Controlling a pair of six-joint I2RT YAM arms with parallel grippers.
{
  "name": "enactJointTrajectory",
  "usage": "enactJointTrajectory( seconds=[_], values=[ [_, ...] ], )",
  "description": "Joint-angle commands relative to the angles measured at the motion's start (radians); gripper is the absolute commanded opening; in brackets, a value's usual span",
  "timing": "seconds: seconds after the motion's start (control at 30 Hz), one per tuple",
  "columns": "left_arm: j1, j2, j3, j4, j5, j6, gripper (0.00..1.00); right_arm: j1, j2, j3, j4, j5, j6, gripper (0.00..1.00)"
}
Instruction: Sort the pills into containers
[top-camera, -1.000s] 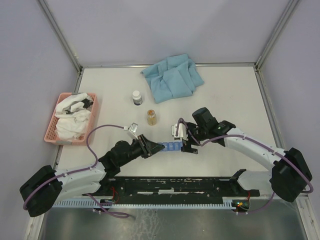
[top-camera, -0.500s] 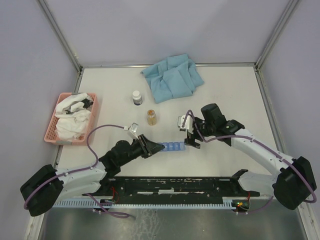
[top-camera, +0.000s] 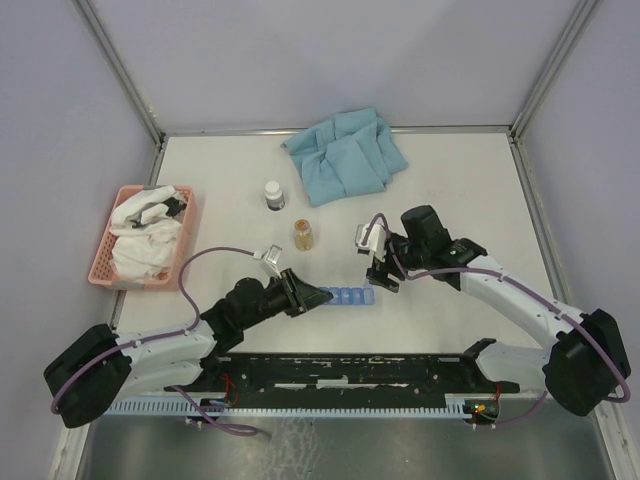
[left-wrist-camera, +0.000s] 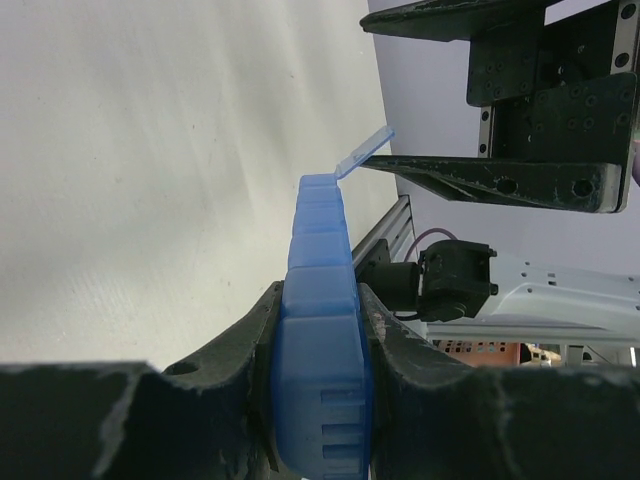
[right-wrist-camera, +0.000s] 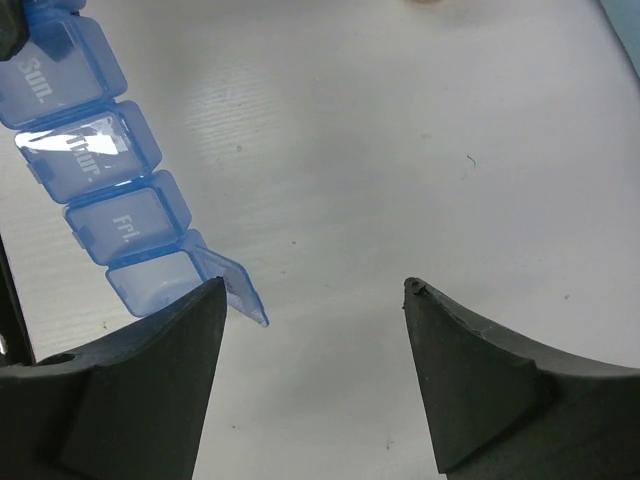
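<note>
Two tools meet at the strip (top-camera: 350, 297): the left tool (top-camera: 314, 296) is clamped on its near end. The right tool (top-camera: 380, 280) hangs spread wide at the far end, where the last compartment's lid (right-wrist-camera: 229, 287) stands flipped up beside its left finger.

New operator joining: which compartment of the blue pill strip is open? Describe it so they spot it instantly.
Mid-table, the left tool clamps one end of a narrow bright-blue plastic pill-organiser strip. Follow its row to the far end compartment, just past the one marked Fri. It alone has its translucent lid flipped open; its neighbours are shut.
</note>
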Motion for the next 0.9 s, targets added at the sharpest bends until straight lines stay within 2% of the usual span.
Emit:
enactJointTrajectory(
  seconds=[0.0, 0.47, 0.73, 0.87],
  values=[
    [0.001, 0.009, 0.042, 0.067, 0.050, 0.035, 0.03, -0.006, 0.025, 0.041, 0.039, 0.040, 0.042, 0.78],
    [0.001, 0.012, 0.046, 0.097, 0.069, 0.053, 0.03, -0.002, 0.150, 0.095, -0.054, -0.067, 0.054, 0.65],
    [0.001, 0.005, 0.033, 0.058, 0.030, 0.067, 0.03, -0.009, 0.151, 0.138, -0.086, -0.099, 0.112, 0.68],
    [0.010, 0.001, 0.002, 0.051, -0.019, 0.056, 0.03, -0.048, 0.085, 0.121, -0.049, -0.155, 0.181, 0.76]
  ],
)
